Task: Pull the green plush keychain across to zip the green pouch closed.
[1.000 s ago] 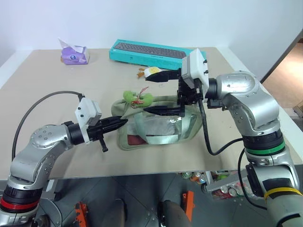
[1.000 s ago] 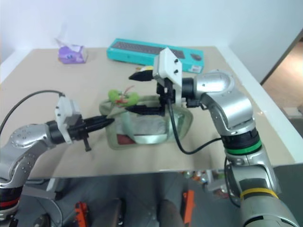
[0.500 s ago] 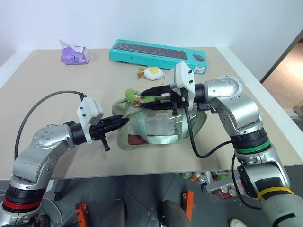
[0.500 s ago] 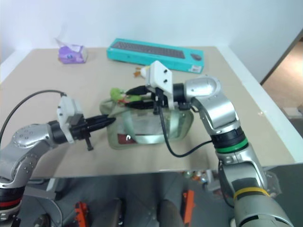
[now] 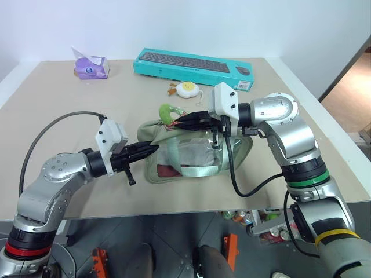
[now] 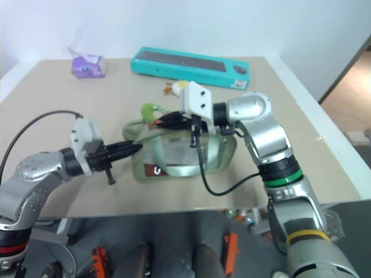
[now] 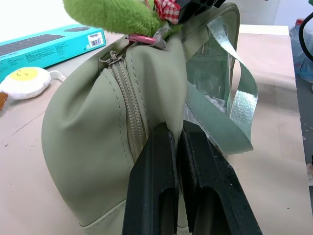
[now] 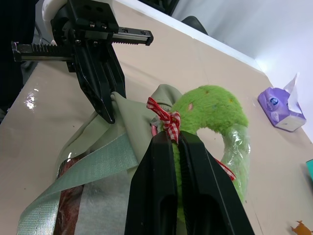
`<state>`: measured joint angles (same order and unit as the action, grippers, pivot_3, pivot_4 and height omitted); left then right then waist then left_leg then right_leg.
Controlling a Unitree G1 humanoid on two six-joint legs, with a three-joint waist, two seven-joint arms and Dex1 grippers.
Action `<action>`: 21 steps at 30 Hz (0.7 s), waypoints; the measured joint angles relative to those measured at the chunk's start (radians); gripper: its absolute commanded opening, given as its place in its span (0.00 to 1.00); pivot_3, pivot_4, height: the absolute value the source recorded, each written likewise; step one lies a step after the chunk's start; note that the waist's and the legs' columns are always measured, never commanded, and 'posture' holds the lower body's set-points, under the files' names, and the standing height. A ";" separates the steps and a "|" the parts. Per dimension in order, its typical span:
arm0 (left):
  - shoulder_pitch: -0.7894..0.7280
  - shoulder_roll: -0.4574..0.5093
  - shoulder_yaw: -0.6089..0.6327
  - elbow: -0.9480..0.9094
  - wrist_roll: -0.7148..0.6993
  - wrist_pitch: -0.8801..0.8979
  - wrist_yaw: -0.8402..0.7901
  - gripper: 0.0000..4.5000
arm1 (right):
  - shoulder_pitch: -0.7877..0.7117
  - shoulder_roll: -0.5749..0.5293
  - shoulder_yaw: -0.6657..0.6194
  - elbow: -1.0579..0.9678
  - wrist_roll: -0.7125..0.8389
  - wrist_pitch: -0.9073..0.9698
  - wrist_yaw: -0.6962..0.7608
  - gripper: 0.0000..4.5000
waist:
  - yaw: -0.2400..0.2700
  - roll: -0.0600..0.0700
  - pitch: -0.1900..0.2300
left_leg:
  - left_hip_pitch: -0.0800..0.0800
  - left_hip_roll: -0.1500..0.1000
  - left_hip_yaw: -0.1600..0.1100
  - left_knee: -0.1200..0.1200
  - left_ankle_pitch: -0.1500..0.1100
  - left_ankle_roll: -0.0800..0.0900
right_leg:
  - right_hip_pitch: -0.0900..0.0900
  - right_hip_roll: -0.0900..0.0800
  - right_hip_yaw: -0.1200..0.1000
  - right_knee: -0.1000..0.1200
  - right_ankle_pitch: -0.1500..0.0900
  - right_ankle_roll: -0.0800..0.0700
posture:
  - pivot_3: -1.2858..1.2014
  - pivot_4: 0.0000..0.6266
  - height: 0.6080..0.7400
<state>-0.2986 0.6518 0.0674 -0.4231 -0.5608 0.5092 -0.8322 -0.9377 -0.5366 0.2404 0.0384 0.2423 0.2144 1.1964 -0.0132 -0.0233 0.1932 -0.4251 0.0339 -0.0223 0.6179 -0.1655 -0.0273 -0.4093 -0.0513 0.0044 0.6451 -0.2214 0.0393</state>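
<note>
Spreading from the near edge to the white wall, a beige tabletop (image 5: pixel 69 121) filled the room's middle, with dark grey floor beneath its front edge and a pale wood floor at 3 o'clock. Nearest, at about 8 o'clock, the left gripper (image 5: pixel 152 149) had its black fingers pinched together on the end fabric of the green pouch (image 5: pixel 191 153), which sat at the table's centre with its clear panel facing forward. Just beyond, at the pouch's top, the right gripper (image 5: pixel 181 122) was clamped on the green plush keychain (image 5: pixel 169 111) beside the zipper. Farther toward 12 o'clock lay a white-and-yellow egg plush (image 5: pixel 187 89), then a teal keyboard box (image 5: pixel 194 65), with a purple tissue pack (image 5: pixel 91 65) at 11 o'clock.
</note>
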 measured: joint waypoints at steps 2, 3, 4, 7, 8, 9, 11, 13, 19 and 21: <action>-0.002 -0.002 -0.001 0.000 0.002 0.000 0.000 0.00 | 0.000 0.000 0.000 0.000 0.000 0.000 0.000 0.02 | 0.000 0.000 0.000 | 0.000 0.000 0.000 0.000 0.000 0.000 | 0.000 0.000 0.000 0.000 0.000 0.000 | 0.52 0.24 1.00; -0.003 -0.002 -0.001 0.001 0.003 0.000 0.000 0.00 | 0.000 0.000 0.000 0.000 0.000 0.000 0.000 0.02 | 0.000 0.000 0.000 | 0.000 0.000 0.000 0.000 0.000 0.000 | 0.000 0.000 0.000 0.000 0.000 0.000 | 0.52 0.24 1.00; -0.003 -0.002 -0.002 0.001 0.003 0.000 0.000 0.00 | 0.000 0.000 0.000 0.000 0.000 0.000 0.000 0.02 | 0.000 0.000 0.000 | 0.000 0.000 0.000 0.000 0.000 0.000 | 0.000 0.000 0.000 0.000 0.000 0.000 | 0.52 0.24 1.00; -0.003 -0.004 -0.002 0.001 0.004 -0.001 -0.001 0.00 | 0.000 -0.001 -0.002 -0.001 0.001 0.004 0.000 0.02 | 0.000 0.000 0.000 | 0.000 0.000 0.000 0.000 0.000 0.000 | 0.000 0.000 0.000 0.000 0.000 0.000 | 0.52 0.24 1.00; -0.003 -0.005 -0.002 0.002 0.006 -0.002 -0.001 0.00 | 0.001 -0.001 -0.003 -0.003 0.003 0.007 -0.001 0.02 | 0.000 0.000 0.000 | 0.000 0.000 0.000 0.000 0.000 0.000 | 0.000 0.000 0.000 0.000 0.000 0.000 | 0.52 0.24 1.00; -0.004 -0.006 -0.002 0.003 0.008 -0.003 -0.001 0.00 | 0.002 -0.002 -0.005 -0.007 0.007 0.011 -0.002 0.02 | 0.000 0.000 0.000 | 0.000 0.000 0.000 0.000 0.000 0.000 | 0.000 0.000 0.000 0.000 0.000 0.000 | 0.52 0.24 1.00; -0.007 -0.009 -0.002 0.008 0.011 -0.005 0.000 0.00 | 0.007 -0.003 -0.011 -0.021 0.013 0.023 -0.006 0.02 | 0.000 0.000 0.000 | 0.000 0.000 0.000 0.000 0.000 0.000 | 0.000 0.000 0.000 0.000 0.000 0.000 | 0.52 0.24 1.00; -0.008 -0.013 -0.002 0.011 0.011 -0.008 0.001 0.00 | 0.012 -0.003 -0.021 -0.035 0.020 0.033 -0.018 0.02 | 0.000 0.000 0.000 | 0.000 0.000 0.000 0.000 0.000 0.000 | 0.000 0.000 0.000 0.000 0.000 0.000 | 0.52 0.24 1.00; -0.012 -0.021 -0.002 0.012 0.016 -0.010 0.021 0.00 | 0.014 -0.025 -0.078 -0.085 0.031 0.069 -0.064 0.02 | 0.000 0.000 0.000 | 0.000 0.000 0.000 0.000 0.000 0.000 | 0.000 0.000 0.000 0.000 0.000 0.000 | 0.52 0.24 1.00; -0.018 -0.026 -0.010 0.017 0.024 -0.015 0.021 0.00 | 0.014 -0.032 -0.091 -0.101 0.034 0.081 -0.075 0.02 | 0.000 0.000 0.000 | 0.000 0.000 0.000 0.000 0.000 0.000 | 0.000 0.000 0.000 0.000 0.000 0.000 | 0.52 0.24 1.00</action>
<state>-0.3166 0.6255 0.0572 -0.4060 -0.5368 0.4942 -0.8108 -0.9241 -0.5684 0.1492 -0.0626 0.2767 0.2951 1.1218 -0.0132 -0.0232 0.1933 -0.4251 0.0339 -0.0222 0.6177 -0.1655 -0.0273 -0.4096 -0.0513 0.0044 0.6451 -0.2214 0.0392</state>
